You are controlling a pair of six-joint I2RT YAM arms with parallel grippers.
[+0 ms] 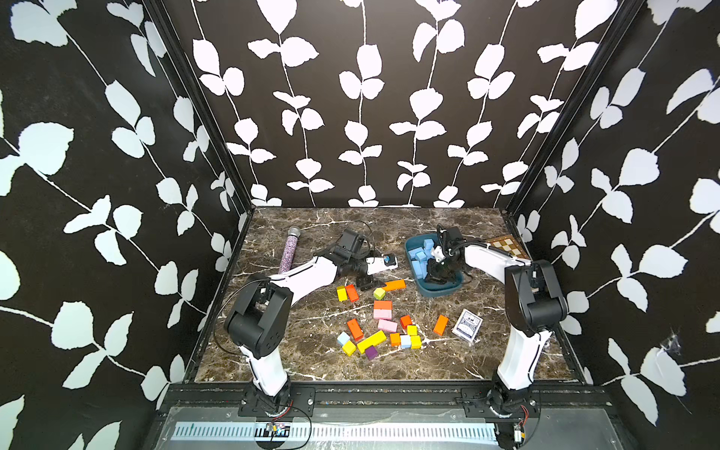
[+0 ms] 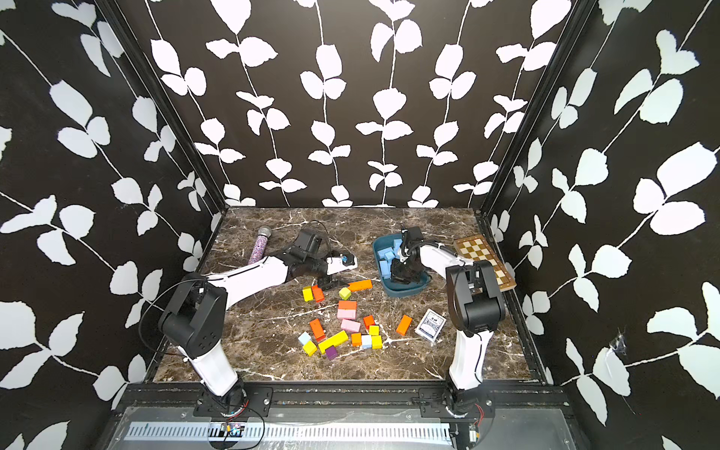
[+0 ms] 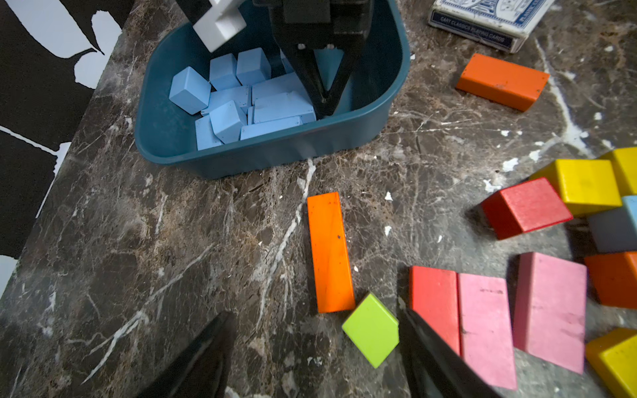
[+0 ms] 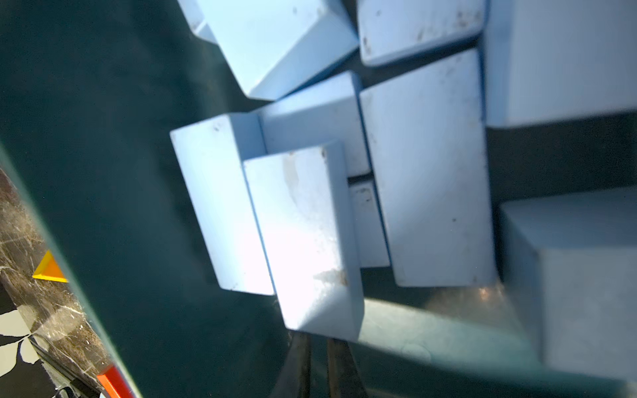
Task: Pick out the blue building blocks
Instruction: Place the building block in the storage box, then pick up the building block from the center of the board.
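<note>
Several blue building blocks [image 1: 419, 257] lie heaped in the dark teal tray [image 1: 440, 290], seen close in the left wrist view [image 3: 265, 103] and the right wrist view [image 4: 427, 165]. My right gripper [image 3: 325, 103] reaches down into the tray, its fingers shut together with nothing between them; their tips [image 4: 319, 348] sit at the end of one blue bar [image 4: 303, 241]. Two pale blue blocks [image 1: 343, 338] [image 1: 405, 341] lie among the mixed pile on the table. My left gripper [image 3: 319, 320] hangs open over the table, with a green cube [image 3: 370, 329] just inside one finger.
Orange, yellow, pink, red and purple blocks [image 1: 383, 311] are scattered mid-table. An orange bar [image 3: 329, 251] lies between my left gripper and the tray. A card box [image 1: 467, 325] lies front right, a chessboard [image 1: 508, 246] back right, a glittery microphone [image 1: 289, 249] back left.
</note>
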